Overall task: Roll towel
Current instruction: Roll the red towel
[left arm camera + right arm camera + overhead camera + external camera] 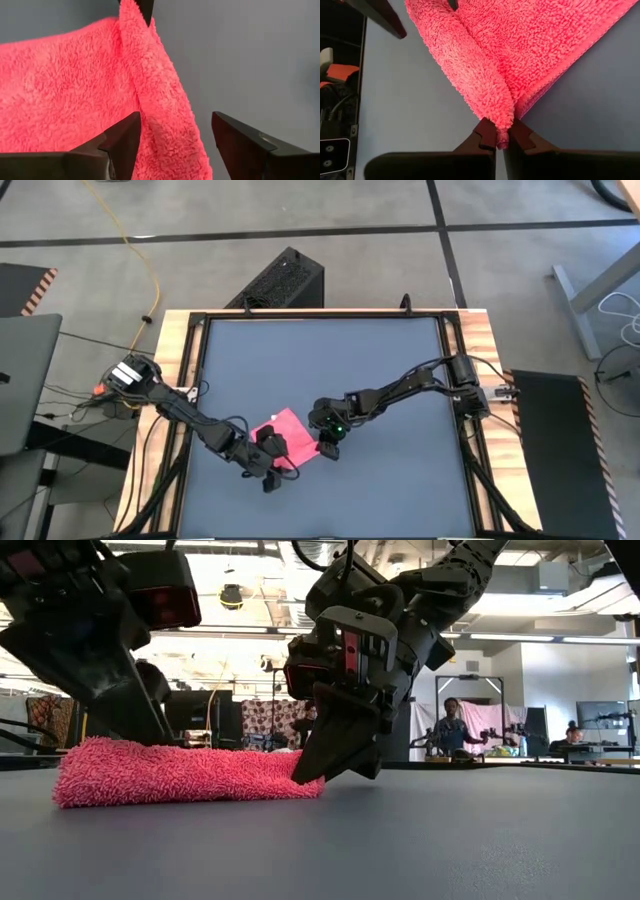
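We see the small pink-red fluffy cloth towel [283, 434] lying on the dark grey matte surface [330, 370] near its front edge, between the two arms, one long edge already turned over into a soft raised fold. The right tool [500, 139] has its fingers pinched closed on the end of that fold, fabric bunched between the tips; in the low view it [318, 772] touches the towel's end right at the surface. The left tool [172, 135] sits at the towel's other end with fingers spread open, straddling the fold's edge and gripping nothing. Our judgement is that the step in hand is starting the roll along this folded edge. To do it well we would get the left tool closed on the fold at its own end first, then turn both ends over together at matching pace, keeping them low to the surface and lightly taut so the thin fabric winds tight and does not skew or sag in the middle. No brand, label or readable writing shows on the towel, arms or surface
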You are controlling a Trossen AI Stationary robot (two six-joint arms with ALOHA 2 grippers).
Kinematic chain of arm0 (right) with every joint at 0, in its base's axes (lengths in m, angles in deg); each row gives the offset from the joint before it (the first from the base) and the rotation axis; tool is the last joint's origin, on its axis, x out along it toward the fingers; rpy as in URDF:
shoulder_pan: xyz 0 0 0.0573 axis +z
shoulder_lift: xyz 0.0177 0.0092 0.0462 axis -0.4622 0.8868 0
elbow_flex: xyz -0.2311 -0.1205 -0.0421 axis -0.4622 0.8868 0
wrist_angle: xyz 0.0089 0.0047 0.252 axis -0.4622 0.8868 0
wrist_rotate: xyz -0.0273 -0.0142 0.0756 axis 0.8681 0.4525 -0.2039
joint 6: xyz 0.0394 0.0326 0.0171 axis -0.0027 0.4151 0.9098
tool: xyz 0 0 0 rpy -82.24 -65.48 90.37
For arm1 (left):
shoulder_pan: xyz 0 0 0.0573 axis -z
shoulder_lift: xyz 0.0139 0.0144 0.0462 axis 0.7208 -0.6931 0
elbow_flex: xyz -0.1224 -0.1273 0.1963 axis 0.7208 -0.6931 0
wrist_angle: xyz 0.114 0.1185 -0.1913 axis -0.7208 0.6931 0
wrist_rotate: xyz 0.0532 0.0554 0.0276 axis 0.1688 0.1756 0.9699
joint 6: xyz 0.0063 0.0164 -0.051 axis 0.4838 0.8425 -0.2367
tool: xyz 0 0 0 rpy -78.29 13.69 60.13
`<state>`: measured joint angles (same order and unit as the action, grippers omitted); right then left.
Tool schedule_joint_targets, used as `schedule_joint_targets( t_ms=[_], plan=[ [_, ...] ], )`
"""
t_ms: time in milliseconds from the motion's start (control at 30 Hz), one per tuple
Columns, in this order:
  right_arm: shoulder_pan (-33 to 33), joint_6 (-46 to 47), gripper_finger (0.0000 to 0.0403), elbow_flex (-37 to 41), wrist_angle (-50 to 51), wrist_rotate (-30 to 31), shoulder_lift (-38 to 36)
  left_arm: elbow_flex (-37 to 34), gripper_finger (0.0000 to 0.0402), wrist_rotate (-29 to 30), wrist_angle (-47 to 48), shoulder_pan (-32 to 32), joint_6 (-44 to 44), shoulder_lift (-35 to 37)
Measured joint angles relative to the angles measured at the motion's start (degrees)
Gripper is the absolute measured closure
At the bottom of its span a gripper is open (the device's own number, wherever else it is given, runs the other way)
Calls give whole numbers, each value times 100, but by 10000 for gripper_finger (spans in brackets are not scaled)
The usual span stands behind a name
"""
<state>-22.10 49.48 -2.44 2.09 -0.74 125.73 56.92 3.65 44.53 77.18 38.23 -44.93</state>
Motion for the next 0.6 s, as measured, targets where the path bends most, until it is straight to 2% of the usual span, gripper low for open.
schedule_joint_targets(
  t_ms=[267, 433, 600],
  plan=[
    [2, 2, 371, 0, -25, 0, -1, 0, 180, -19, 369, 2, -364, -2],
    [2, 3, 371, 0, -33, 0, -2, 0, 183, -370, 353, 8, -526, -2],
    [2, 20, 360, 0, -37, 0, -2, 0, 224, -452, 351, 10, -686, -2]
  ],
)
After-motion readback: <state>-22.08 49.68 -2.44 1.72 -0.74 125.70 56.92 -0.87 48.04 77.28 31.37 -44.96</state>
